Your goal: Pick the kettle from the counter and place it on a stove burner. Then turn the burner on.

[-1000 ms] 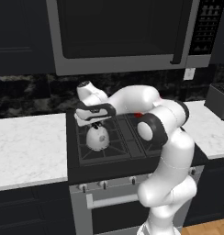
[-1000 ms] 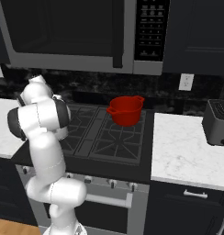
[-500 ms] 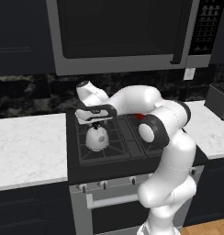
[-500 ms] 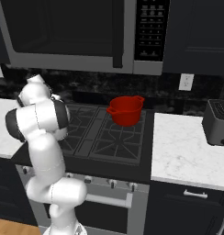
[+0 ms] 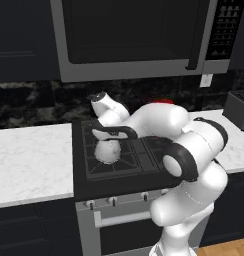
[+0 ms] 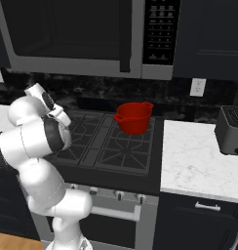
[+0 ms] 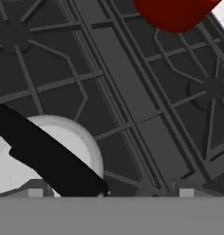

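The small white kettle (image 5: 108,151) stands upright on the front-left stove burner (image 5: 96,167) of the black cooktop. Its dark arched handle (image 5: 115,131) runs over its top. My gripper (image 5: 113,128) hovers just above that handle, open. In the hand view the two fingertips (image 7: 35,193) stand far apart, holding nothing. Below them at the lower left are the kettle's white body (image 7: 70,135) and black handle (image 7: 49,158). The marble counter (image 5: 29,160) lies to the left of the stove.
A red pot (image 6: 134,117) sits on the back-right burner, also seen as the red pot (image 7: 173,11). Stove knobs (image 5: 111,201) line the front panel. A microwave (image 5: 129,35) hangs overhead. A dark toaster (image 6: 233,129) stands on the right counter (image 6: 199,156).
The fingers have spread wider above the kettle's handle. The kettle stays put on the front-left burner, and the arm has shifted noticeably.
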You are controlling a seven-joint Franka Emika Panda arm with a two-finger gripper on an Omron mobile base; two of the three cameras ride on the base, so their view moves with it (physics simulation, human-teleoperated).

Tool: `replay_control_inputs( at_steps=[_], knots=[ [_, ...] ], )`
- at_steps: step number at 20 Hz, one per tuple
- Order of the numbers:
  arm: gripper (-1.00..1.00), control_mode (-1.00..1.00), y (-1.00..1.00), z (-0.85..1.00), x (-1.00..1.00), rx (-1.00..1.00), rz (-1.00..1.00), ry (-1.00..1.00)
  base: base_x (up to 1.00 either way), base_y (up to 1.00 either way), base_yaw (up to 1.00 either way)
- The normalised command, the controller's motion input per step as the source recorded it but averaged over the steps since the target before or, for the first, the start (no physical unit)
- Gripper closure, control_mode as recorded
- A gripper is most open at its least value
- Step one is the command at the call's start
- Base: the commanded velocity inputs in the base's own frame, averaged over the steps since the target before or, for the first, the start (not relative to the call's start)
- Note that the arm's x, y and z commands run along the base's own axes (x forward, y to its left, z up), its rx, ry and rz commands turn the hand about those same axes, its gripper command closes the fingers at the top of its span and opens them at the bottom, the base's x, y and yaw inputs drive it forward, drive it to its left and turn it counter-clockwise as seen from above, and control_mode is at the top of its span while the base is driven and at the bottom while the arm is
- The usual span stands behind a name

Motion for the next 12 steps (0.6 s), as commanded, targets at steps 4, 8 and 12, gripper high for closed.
replay_control_inputs(
  at_steps=[4, 8, 12],
  knots=[
    [-1.0, -1.0, -0.08, 0.36, -0.15, 0.0, -0.09, -0.15, 0.0, 0.0, 0.0],
    [-1.0, -1.0, 0.13, 0.35, 0.0, 0.0, -0.06, -0.13, 0.0, 0.0, 0.0],
    [-1.0, -1.0, 0.34, 0.26, 0.0, -0.03, -0.04, -0.13, 0.0, 0.0, 0.0]
  ],
)
